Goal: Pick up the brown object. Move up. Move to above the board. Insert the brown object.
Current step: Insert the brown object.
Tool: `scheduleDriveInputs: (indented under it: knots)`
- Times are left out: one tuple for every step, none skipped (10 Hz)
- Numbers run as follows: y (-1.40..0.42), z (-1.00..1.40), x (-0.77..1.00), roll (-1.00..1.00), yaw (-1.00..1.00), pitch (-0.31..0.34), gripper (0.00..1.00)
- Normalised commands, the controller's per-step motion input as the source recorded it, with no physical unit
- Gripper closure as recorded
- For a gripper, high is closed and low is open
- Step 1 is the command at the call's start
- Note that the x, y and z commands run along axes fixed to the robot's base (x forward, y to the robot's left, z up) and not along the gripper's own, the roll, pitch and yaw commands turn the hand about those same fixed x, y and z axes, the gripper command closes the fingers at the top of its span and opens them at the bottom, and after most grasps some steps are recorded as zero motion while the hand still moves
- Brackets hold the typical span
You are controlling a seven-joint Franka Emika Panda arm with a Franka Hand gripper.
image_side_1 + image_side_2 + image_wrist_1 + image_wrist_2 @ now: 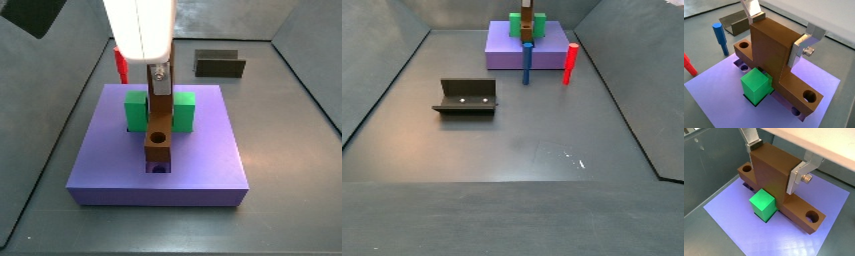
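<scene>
Wrist views: tool [777, 31] clamped across the brown object [774, 52], plates on its flat sides, crosspiece low over the board [724, 95].

Side view: bar upright above the board's [201, 165] groove, beside green block [136, 110].

Judged rigid, light, smooth-faced; mid-bar hold suits.

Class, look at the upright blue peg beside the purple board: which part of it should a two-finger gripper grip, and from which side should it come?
Grip the blue peg near its top, coming straight down from above. It stands upright, slim and free beside the board, and the red peg stands apart. For now the gripper is shut on the brown object.
</scene>
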Motion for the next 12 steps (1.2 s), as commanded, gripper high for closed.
scheduleDriveInputs:
  knots:
    - [0.00, -0.09, 0.00, 0.16, 0.00, 0.027, 1.00]
    - [0.00, -0.12, 0.00, 0.18, 0.00, 0.033, 1.00]
    - [0.00, -0.13, 0.01, 0.18, 0.00, 0.033, 1.00]
    - [0.00, -0.14, 0.02, 0.19, 0.00, 0.034, 1.00]
    - [0.00, -0.15, 0.02, 0.20, 0.00, 0.034, 1.00]
    - [0.00, -0.13, 0.04, 0.18, 0.00, 0.034, 1.00]
    - [0.00, -0.11, 0.05, 0.17, 0.00, 0.033, 1.00]
    - [0.00, -0.09, 0.06, 0.14, 0.00, 0.029, 1.00]
    - [0.00, -0.05, 0.09, 0.12, 0.00, 0.034, 1.00]
    - [-0.03, -0.02, 0.14, 0.11, 0.00, 0.046, 1.00]
    - [-0.01, -0.03, 0.15, 0.10, 0.00, 0.051, 1.00]
    - [-0.01, -0.03, 0.15, 0.10, 0.00, 0.050, 1.00]
